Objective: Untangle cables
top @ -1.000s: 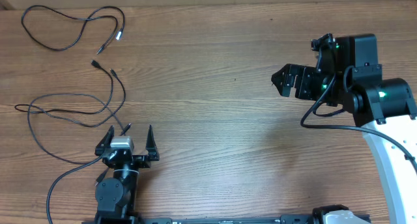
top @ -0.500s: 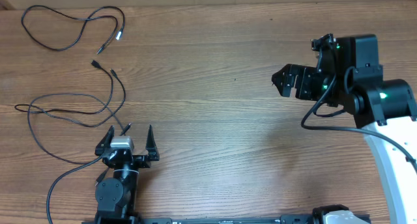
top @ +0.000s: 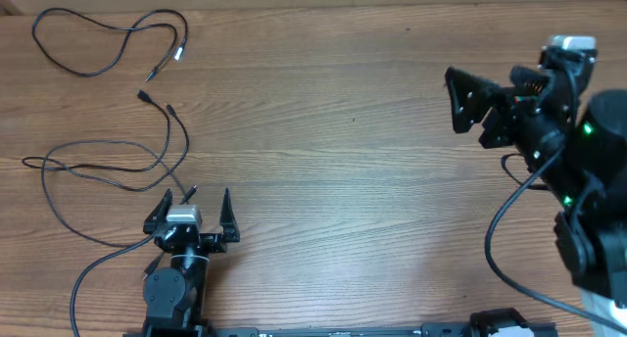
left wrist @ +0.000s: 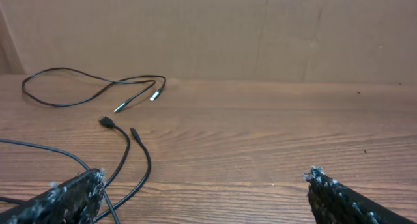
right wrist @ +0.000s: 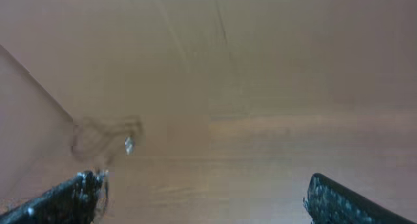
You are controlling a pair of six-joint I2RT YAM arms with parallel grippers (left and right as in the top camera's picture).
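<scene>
Across the wooden table (top: pixel 333 180), backed by a brown board wall (left wrist: pixel 208 35) at its far edge, the two arms stand well apart. The right arm (top: pixel 598 170) is the bulkiest thing in view, and its right gripper (top: pixel 456 102) points away from its own side toward the cables. Its jaws are spread wide, and its wrist view shows only blurred wood between them. Well ahead of those jaws, toward the left-hand finger, that view shows a faint dark loop with a pale speck, too blurred to name. The left gripper (top: pixel 196 193) sits low near the table's front edge, and its jaws are also spread wide and pinch nothing. Three cables lie on its side of the table. The two near cables sprawl in long flat loops beside and ahead of the left-hand finger (left wrist: pixel 71 196). Two of their strands run just inside that fingertip, though whether they touch it cannot be told. Two of their small dark plugs (left wrist: pixel 107 122) lie ahead of the jaws, side by side. The far cable (top: pixel 93 43) lies well ahead of the jaws near the wall — one open loop, close to the near cables' plugs but apart from them. Its silver-tipped ends (left wrist: pixel 155 96) point back toward the gripper.
</scene>
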